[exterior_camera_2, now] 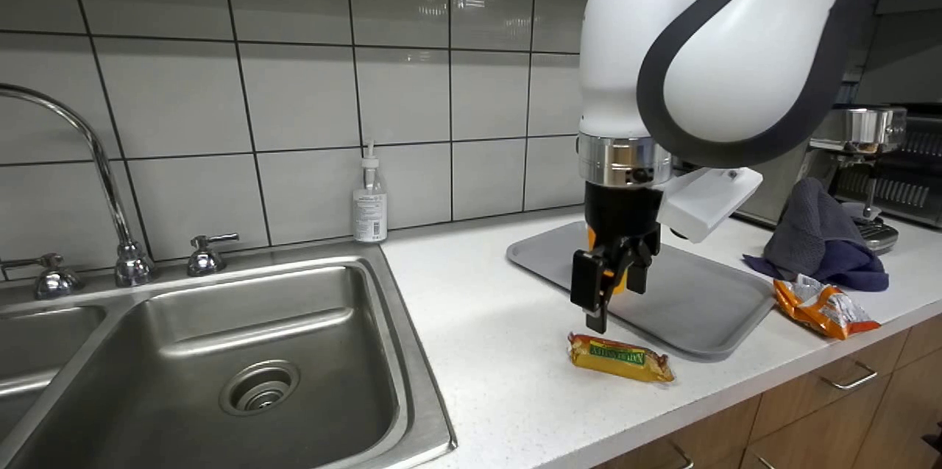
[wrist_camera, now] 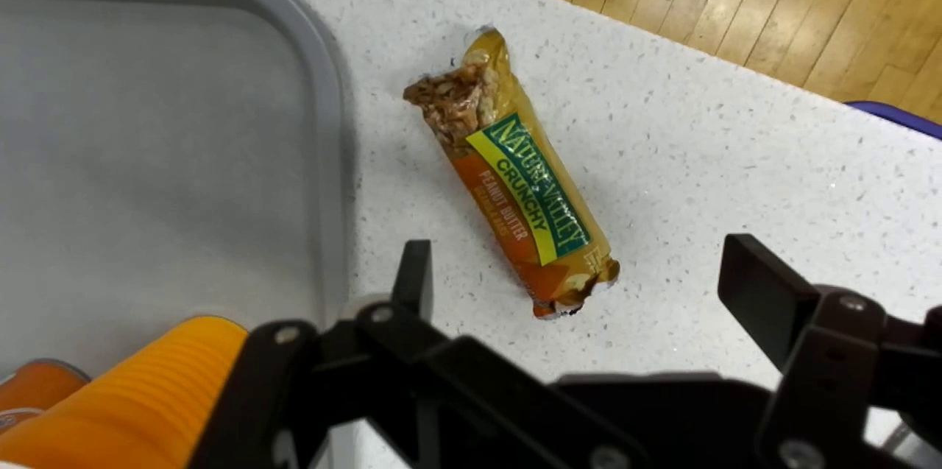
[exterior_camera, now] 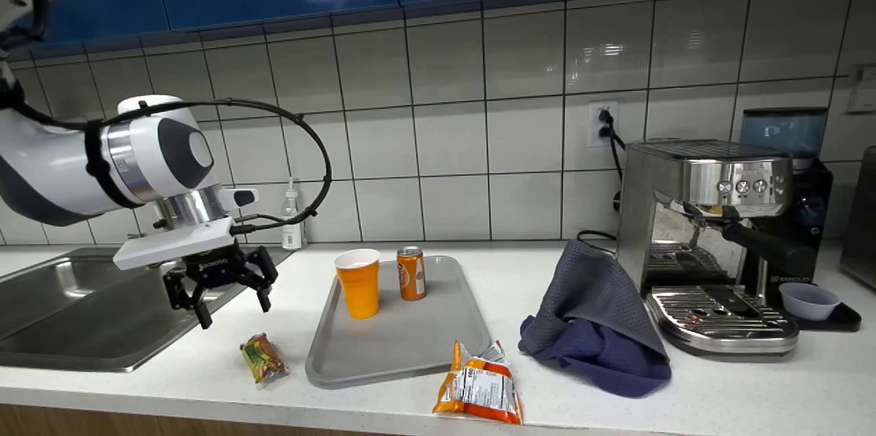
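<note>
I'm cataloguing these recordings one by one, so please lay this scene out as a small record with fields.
grasp: gripper open, holding nothing
nearest: wrapped granola bar on the counter, lower than the gripper, untouched
containers: orange cup and orange can, both upright on the grey tray
packet: orange snack bag by a corner of the tray
fabric: crumpled cloth next to the espresso machine
basin: steel sink; pump bottle near its back corner

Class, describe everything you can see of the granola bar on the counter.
The granola bar has a glossy, yellow-and-orange wrapper, apparently plastic film, with crinkled ends. Its label reads Nature Valley Crunchy Peanut Butter across green, yellow and orange areas. It lies flat, label up, on the white speckled counter, beside the gray tray but apart from it. The open gripper hovers above without touching it.
</note>
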